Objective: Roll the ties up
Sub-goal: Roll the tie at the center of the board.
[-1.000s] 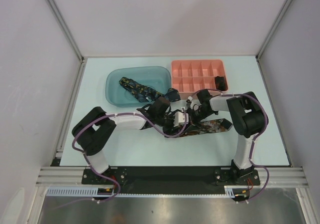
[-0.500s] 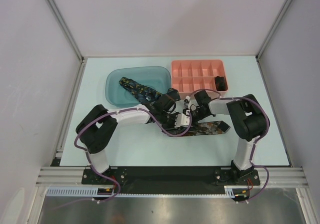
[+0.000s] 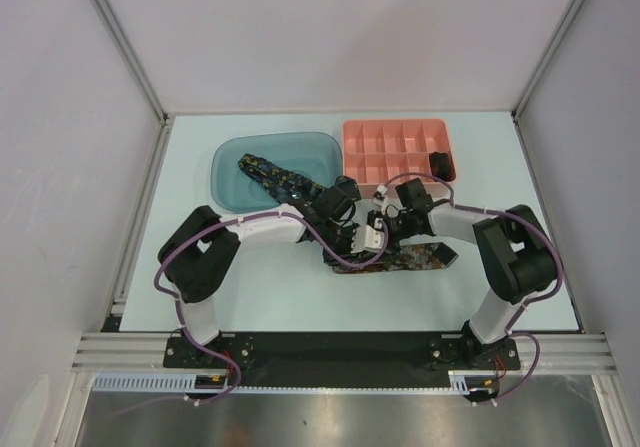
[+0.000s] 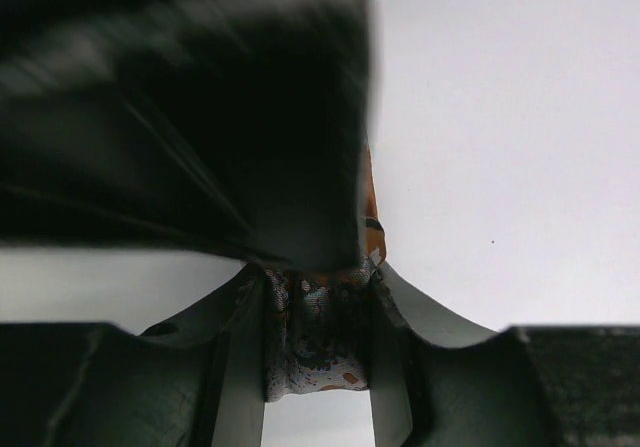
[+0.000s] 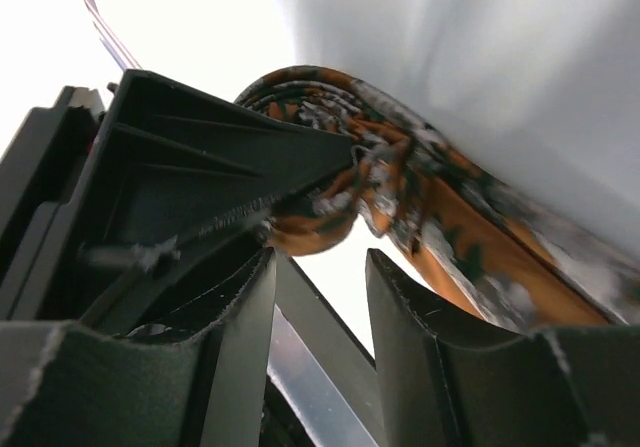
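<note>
Left pincer (image 4: 315,289) is clamped on the orange-flecked tie (image 4: 318,352), the fabric filling the gap and touching both pads. Right pincer (image 5: 318,302) stands open with nothing between its pads. A curled loop of that tie sits just past its tips, against a black finger of the other pincer. The rest of this tie lies flat as a strip on the pale tabletop (image 3: 250,292), running out to the right. White walls (image 3: 340,37) close the tabletop in on three sides. Both arms bend inward from their bases and meet over the tie's left half, the left arm (image 3: 255,229) stretched low, the right arm (image 3: 470,225) folded at its elbow. Beyond the tie to the left, a teal tub (image 3: 300,147) holds the navy tie (image 3: 272,175), one end reaching the near rim. Beyond the tie to the right, a pink divided tray (image 3: 362,167) carries a rolled bundle (image 3: 440,160) in a right-hand compartment.
</note>
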You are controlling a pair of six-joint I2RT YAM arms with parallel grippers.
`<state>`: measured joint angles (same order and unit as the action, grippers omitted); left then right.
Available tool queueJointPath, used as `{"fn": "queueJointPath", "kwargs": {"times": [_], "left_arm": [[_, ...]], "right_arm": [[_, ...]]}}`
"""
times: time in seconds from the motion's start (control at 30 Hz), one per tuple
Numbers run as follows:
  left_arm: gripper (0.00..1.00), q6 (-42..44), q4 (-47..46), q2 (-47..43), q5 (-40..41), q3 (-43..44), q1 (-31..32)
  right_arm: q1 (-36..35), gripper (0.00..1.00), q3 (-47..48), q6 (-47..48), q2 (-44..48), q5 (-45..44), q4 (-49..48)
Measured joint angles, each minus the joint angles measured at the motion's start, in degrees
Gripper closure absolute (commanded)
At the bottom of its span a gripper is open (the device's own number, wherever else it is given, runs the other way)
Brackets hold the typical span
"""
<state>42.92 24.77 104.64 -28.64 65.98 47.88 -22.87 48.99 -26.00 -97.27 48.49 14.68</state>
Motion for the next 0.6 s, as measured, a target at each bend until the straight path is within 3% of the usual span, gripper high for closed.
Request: {"fn": "queueJointPath", "kwargs": {"times": [0.13, 0.17, 0.27, 0.47, 0.6], "left_arm": [[0.67, -1.2, 0.1, 0.3, 0.5, 0.1, 0.0], [0.65, -1.5, 0.0, 0.4, 0.5, 0.1, 0.0], [0.57, -2.4, -0.3, 0.7, 0.8, 0.1, 0.0], [0.23, -4.6, -0.7, 0.8, 1.5, 0.0, -0.4], [0.11, -8.5, -3.4, -0.1, 0.4, -1.9, -3.0]], "right_arm": [[-1.5, 0.60, 0.0, -1.3, -2.7, 0.3, -2.8], [-1.4, 0.74, 0.0, -1.6, -3.5, 0.6, -3.3], [-1.2, 1.00, 0.5, -2.4, -5.0, 2.2, -4.1], [-0.4, 1.00, 1.2, -0.5, -5.8, 2.6, -2.9], [1.9, 1.00, 1.4, 2.9, -6.5, 2.4, 0.2]]}}
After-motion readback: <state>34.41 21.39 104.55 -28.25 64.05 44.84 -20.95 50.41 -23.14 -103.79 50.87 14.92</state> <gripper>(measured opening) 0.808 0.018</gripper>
